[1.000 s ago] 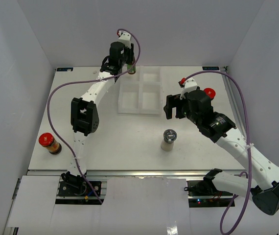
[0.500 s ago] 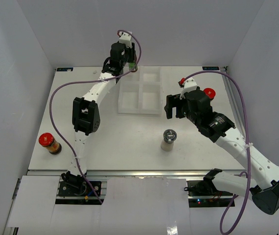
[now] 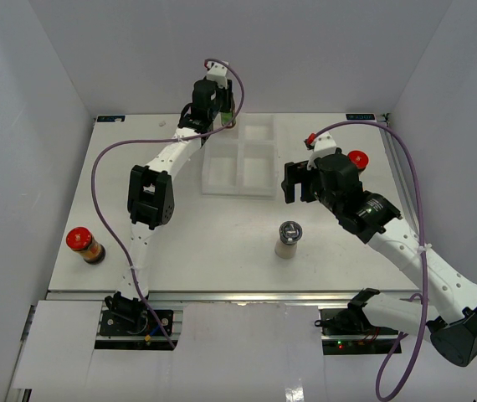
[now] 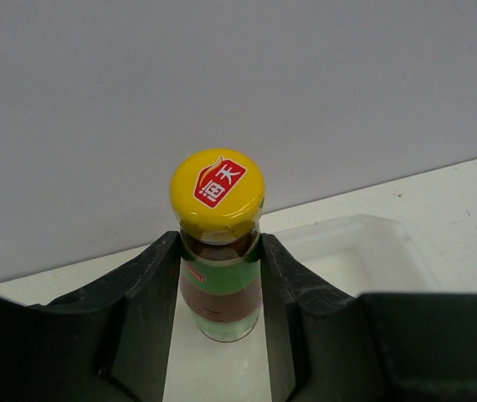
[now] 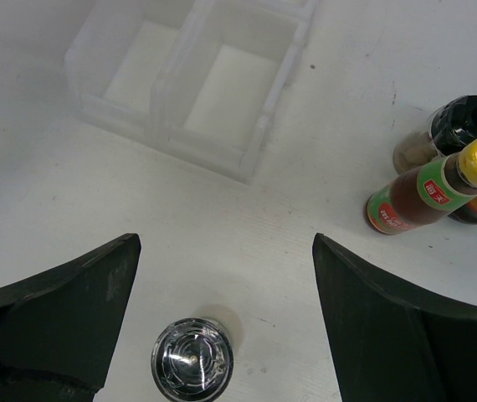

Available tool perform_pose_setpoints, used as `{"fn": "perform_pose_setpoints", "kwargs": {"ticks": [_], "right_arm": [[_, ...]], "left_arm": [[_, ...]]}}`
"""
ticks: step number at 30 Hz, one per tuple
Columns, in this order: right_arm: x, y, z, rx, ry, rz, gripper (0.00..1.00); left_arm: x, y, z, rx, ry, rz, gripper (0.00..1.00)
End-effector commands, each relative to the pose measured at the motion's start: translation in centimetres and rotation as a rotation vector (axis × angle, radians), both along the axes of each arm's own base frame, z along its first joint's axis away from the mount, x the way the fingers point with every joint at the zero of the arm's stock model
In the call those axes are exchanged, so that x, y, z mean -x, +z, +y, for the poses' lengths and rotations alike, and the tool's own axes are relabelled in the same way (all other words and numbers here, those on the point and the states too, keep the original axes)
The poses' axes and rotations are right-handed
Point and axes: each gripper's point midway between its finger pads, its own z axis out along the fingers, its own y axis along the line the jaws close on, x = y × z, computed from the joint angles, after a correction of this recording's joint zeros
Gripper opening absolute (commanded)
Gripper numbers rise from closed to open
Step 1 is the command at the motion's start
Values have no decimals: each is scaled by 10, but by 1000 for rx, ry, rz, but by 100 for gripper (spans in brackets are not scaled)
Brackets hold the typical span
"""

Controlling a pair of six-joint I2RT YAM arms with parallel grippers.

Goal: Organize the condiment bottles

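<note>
Yellow cap (image 4: 217,191) of the slim red sauce bottle (image 4: 220,293): is showing a tilted red emblem with white Chinese characters, one reading 天.
Green neck band (image 4: 222,270) of that bottle: is carrying a small red mark, unreadable.
Second yellow-capped sauce bottle (image 5: 427,197): is bearing red marks on cap and green label, too small to read.

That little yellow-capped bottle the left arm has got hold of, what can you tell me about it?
The bottle is small and slim, seemingly clear glass, filled with dark brown sauce. Its yellow cap bears a red emblem with white characters, and a green band wraps the body below the neck. It stands upright, squeezed at the shoulder between the left gripper's two black fingers, at the far left corner of the white tray. Whether its base rests on anything is unclear.
</note>
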Motion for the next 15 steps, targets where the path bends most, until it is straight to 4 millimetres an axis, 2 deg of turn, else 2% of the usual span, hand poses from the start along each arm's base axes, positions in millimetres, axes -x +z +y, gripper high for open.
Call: {"fn": "perform_pose_setpoints", "kwargs": {"ticks": [1,15], "right_arm": [[-5,7,-1,-11,-16,-43,90],[-6,6,-5,2,-28,-51,90]], "left_arm": [[3,79,-3,73,-2,-213,0],[-4,51,0,34,17,-191,0]]}}
